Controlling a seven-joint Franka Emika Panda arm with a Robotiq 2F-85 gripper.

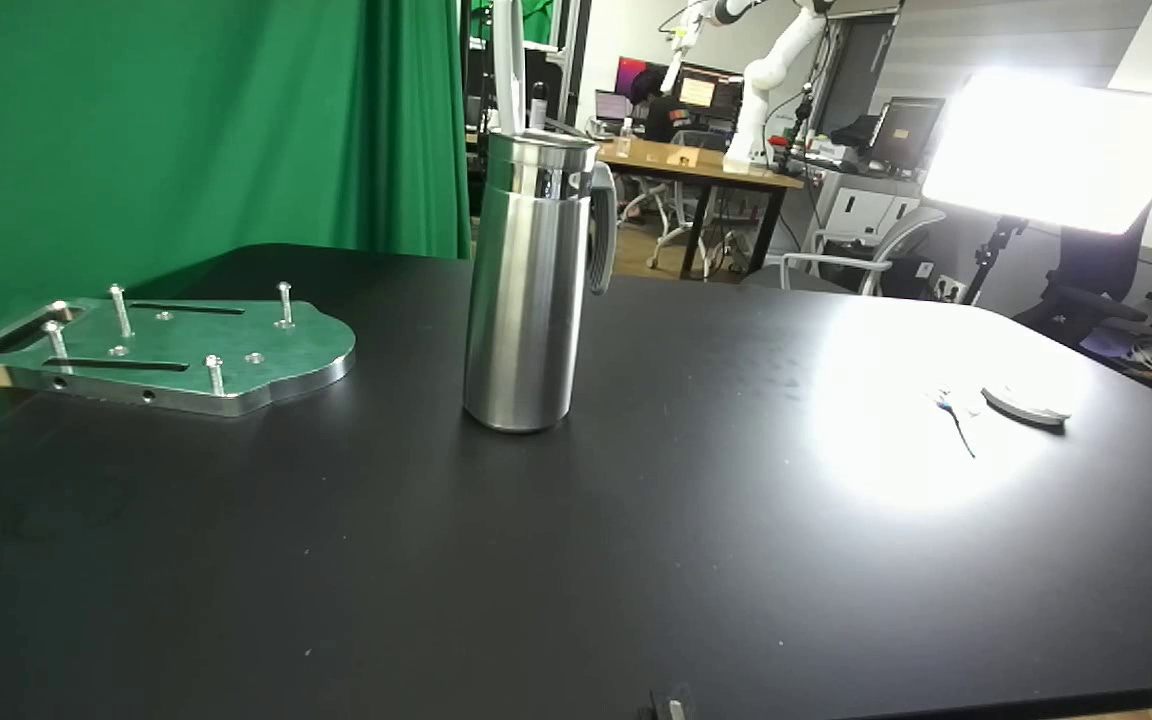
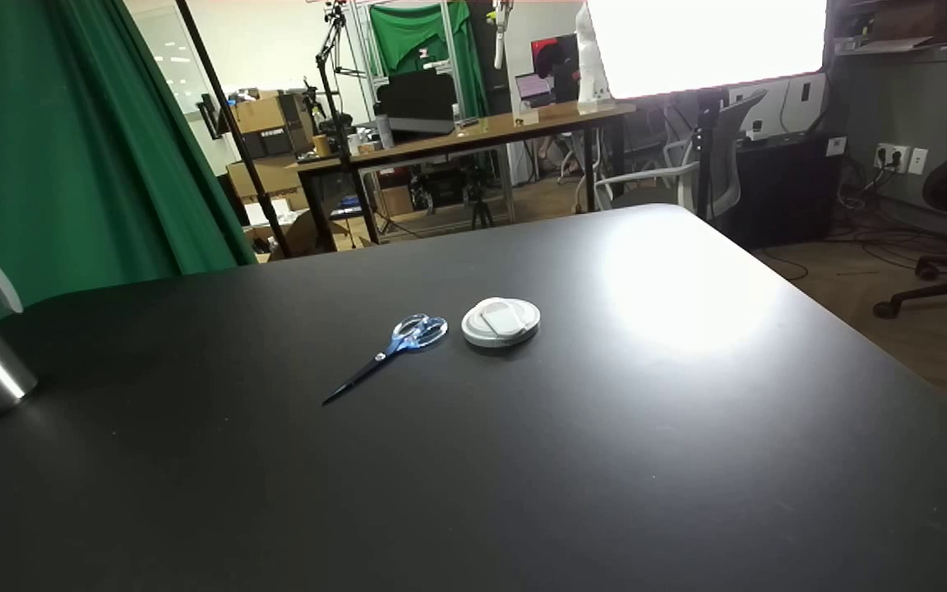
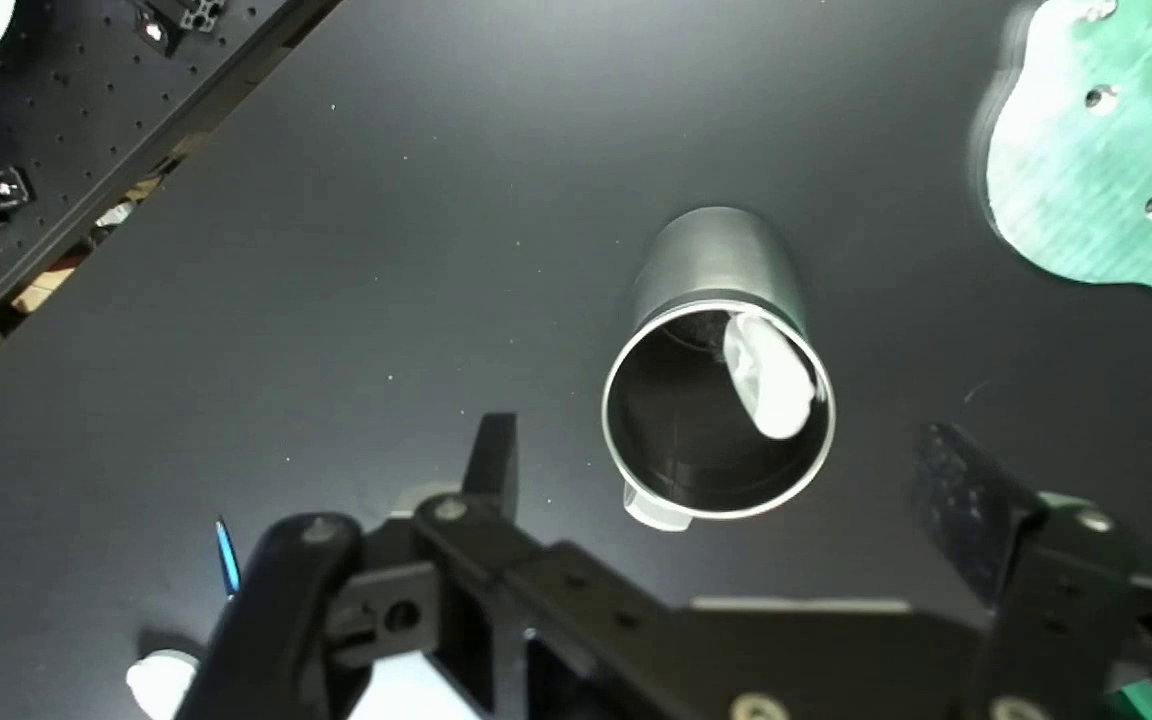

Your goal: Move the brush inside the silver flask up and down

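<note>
See the silver flask (image 1: pixel 526 310) upright on the dark table (image 1: pixel 386 560), just above the middle of the frame in an exterior view; find the white brush (image 1: pixel 509 70) inside, reaching past the rim to the top edge, and toward the right of the mouth in the wrist view; note the gripper (image 3: pixel 721 470) across the lower half, with jaws spread wide to either side of the flask, apart from it; spot the green plate (image 3: pixel 1106 150) at upper right; find scissors (image 2: pixel 387 353) beside a white disc (image 2: pixel 500 322) near the centre in an exterior view.
</note>
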